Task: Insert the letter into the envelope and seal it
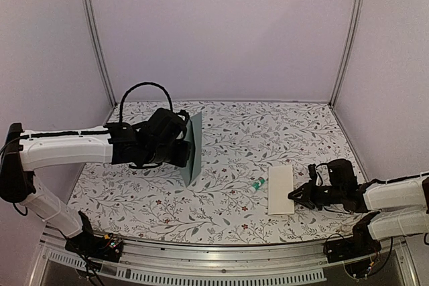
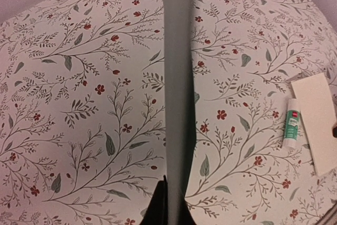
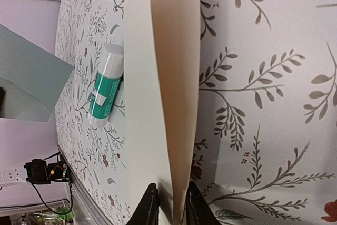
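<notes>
On the left side of the white table with the flower print (image 1: pixel 268 132), we see the left claw (image 1: pixel 186 153) holding up a flat pale teal-green paper envelope (image 1: pixel 195 140); the envelope stands on its edge, up and down like a wall; we cannot tell if its low corner touches the table. In the left wrist view the envelope (image 2: pixel 176 93) runs thin and straight up the middle; the two dark fingers (image 2: pixel 158 208) of the left claw (image 2: pixel 171 212) press tight on its near end, with no gap that we can see.

On the right side of the table lies the tan paper letter with a plain whitish back (image 1: pixel 281 189); its whitish side faces up. The right claw (image 1: pixel 299 196) sits low at the letter's right edge. In the right wrist view that edge of the letter (image 3: pixel 176 104) is lifted off the table and shows its tan side; it runs up between the two dark fingers (image 3: pixel 150 206) of the right claw (image 3: pixel 172 208); the fingers are nearly together and pinch the paper.

A small white-and-green glue stick (image 1: pixel 257 183) lies on the table just beside the letter's left edge; the envelope and the letter are well apart.
</notes>
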`<move>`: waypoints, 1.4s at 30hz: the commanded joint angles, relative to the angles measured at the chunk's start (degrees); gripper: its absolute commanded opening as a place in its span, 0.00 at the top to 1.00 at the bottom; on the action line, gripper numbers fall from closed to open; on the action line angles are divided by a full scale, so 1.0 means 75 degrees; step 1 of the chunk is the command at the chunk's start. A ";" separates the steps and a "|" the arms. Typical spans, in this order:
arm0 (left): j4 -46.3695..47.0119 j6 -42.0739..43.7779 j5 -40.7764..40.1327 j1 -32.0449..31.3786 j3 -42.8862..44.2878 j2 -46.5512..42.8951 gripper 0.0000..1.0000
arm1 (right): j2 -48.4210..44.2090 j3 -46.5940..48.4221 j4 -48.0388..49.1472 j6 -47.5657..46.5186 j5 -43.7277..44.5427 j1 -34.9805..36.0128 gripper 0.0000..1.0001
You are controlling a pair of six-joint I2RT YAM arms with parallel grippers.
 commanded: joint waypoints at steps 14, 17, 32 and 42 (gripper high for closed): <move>0.0381 0.0179 0.0269 -0.0109 -0.0012 -0.0057 1.00 | 0.0232 -0.0245 0.1660 0.0322 -0.0567 -0.0042 1.00; 0.0496 0.0237 0.0444 -0.0108 0.0053 -0.0045 1.00 | -0.0118 -0.0062 0.1318 0.0216 -0.0693 -0.0042 1.00; 0.0725 0.0032 0.0909 -0.0147 0.1122 0.0777 1.00 | -0.2969 0.2475 -0.2365 -0.0282 0.1205 0.1598 1.00; 0.0556 -0.0058 0.0676 -0.0347 0.1995 0.1588 1.00 | -0.0713 0.4527 -0.2743 -0.0328 0.3737 0.3827 1.00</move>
